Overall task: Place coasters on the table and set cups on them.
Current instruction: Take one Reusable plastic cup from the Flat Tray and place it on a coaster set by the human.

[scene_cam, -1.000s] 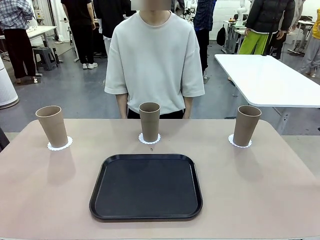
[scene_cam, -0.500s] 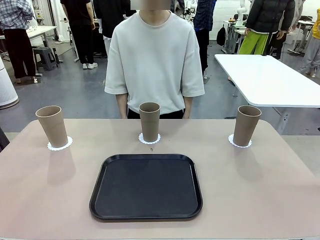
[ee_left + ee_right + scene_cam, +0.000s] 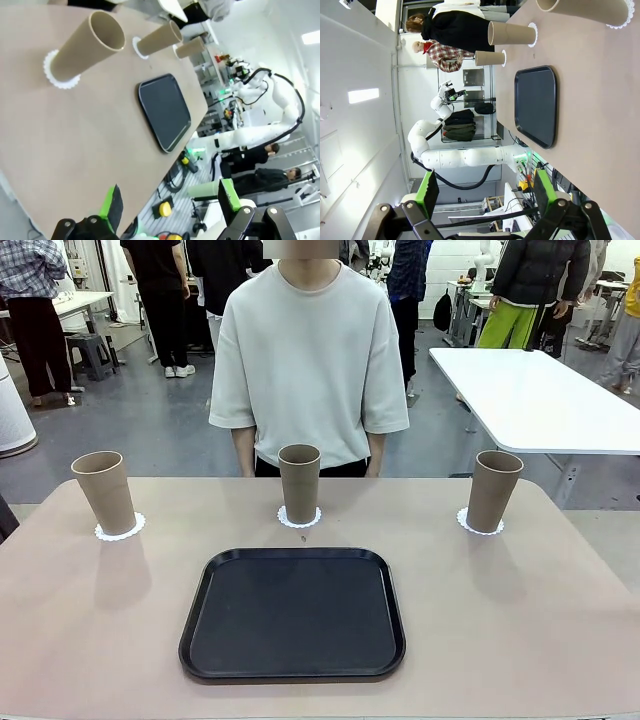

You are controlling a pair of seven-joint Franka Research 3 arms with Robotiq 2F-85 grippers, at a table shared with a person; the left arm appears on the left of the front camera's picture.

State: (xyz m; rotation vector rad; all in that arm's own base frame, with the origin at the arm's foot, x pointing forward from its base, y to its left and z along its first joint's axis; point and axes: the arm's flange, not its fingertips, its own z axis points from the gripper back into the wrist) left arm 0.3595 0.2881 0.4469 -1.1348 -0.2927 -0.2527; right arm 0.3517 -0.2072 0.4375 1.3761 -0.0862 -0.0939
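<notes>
Three tan cups stand upright along the far side of the table (image 3: 520, 620), each on a white lacy coaster: the left cup (image 3: 104, 491) on its coaster (image 3: 120, 530), the middle cup (image 3: 299, 483) on a coaster (image 3: 299, 520), the right cup (image 3: 493, 490) on a coaster (image 3: 480, 527). My left gripper (image 3: 170, 202) is open and empty, off the table's end, with the nearest cup (image 3: 87, 47) far ahead of it. My right gripper (image 3: 486, 192) is also open and empty, beyond the opposite end, well back from its nearest cup (image 3: 585, 10).
A black rounded-square tray (image 3: 292, 613) lies empty on the near middle of the table. A person (image 3: 308, 350) stands at the far edge behind the middle cup, arms down. A glossy white table (image 3: 540, 400) stands at the back right.
</notes>
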